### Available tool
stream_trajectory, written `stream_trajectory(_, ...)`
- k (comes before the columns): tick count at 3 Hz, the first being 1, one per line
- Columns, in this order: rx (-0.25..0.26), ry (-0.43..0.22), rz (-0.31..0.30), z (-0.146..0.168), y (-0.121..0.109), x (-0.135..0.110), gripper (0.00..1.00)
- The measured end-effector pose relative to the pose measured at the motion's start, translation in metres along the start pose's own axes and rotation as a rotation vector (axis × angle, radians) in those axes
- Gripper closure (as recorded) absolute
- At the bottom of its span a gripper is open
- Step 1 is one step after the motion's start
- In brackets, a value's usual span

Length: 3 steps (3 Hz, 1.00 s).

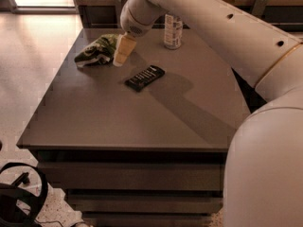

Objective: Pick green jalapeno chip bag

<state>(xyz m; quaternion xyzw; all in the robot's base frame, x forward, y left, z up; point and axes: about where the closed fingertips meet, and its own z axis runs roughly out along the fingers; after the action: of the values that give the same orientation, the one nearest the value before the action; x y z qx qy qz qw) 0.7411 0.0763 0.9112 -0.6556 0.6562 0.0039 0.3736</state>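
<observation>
The green jalapeno chip bag (97, 48) lies crumpled on the far left of the grey table (118, 112). My gripper (122, 53) hangs from the white arm just to the right of the bag, its pale fingers pointing down well above the table and not yet touching the bag.
A flat black bar with white marks (145, 77) lies right of and nearer than the gripper. A clear bottle (173, 31) stands at the table's far edge. A wooden wall runs behind the table. Black cables (19, 197) lie on the floor at lower left.
</observation>
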Motion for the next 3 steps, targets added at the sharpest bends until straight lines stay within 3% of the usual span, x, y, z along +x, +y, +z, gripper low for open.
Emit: stream_trajectory(3,-0.055,-0.076,0.018,0.109,-0.008,-0.02,0.0)
